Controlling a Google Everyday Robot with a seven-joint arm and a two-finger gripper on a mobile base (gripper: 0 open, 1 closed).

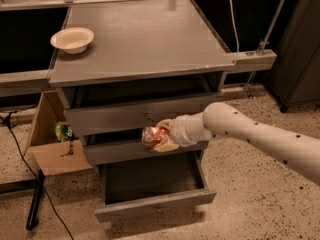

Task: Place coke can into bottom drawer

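Holding the coke can (151,134) in the gripper (160,137), jaws clamped around the red body, just in front of the middle drawer (115,151) and above the far part of the bottom drawer (155,208), which stands pulled open toward the near side. Judged mid-transfer: gripped and carried, not yet down inside. To finish well, bring the can slightly nearer first, clear of the middle drawer's front edge. Then lower it straight into the dark well, roughly midway between the left and right walls. Hold the grip firm until the can meets the drawer floor or sits just above it; release high and risk a bounce or a roll. Mind the forearm against the right wall on the way down. Leave alone the white bowl (73,39), far left on the cabinet top (150,44).
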